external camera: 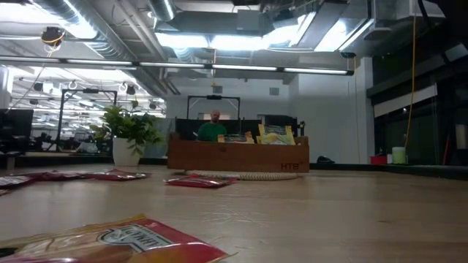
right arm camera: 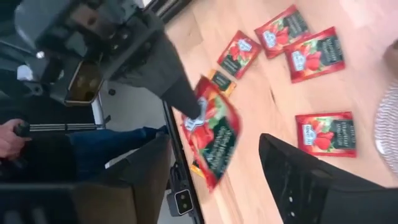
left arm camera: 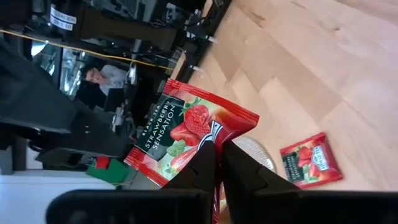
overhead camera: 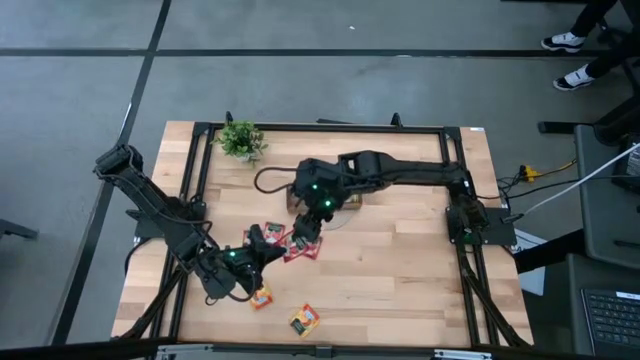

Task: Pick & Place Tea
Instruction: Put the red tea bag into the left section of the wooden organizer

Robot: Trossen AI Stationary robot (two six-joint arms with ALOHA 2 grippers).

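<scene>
My left gripper (left arm camera: 216, 163) (overhead camera: 262, 241) is shut on a red strawberry tea sachet (left arm camera: 186, 134) (right arm camera: 212, 138), held above the table's near-left part. My right gripper (right arm camera: 214, 146) (overhead camera: 304, 236) is open just to its right. Its two fingers (right arm camera: 297, 177) stand on either side of that held sachet without touching it. More red sachets lie flat on the wood (right arm camera: 314, 55) (right arm camera: 326, 133) (left arm camera: 310, 160) (external camera: 194, 181). Two orange-red ones lie near the front edge (overhead camera: 262, 297) (overhead camera: 305, 320). The brown wooden tray (external camera: 238, 155) stands on the far half, mostly under the right arm in the high view. My left gripper pinches the red sachet between its two fingers at one edge near a corner (left arm camera: 210, 138). The rest of the sachet reaches out beyond the fingertips. It is lifted clear of the table and tilted; in the right wrist view it hangs below the fingertips (right arm camera: 194, 111).
A small potted plant (overhead camera: 240, 140) (external camera: 128, 135) stands at the far-left corner. A pale round mat (left arm camera: 256, 153) lies by the tray. Bare wood (overhead camera: 400, 270) stretches over the near-right part. A person in green (external camera: 213, 128) sits beyond the far edge.
</scene>
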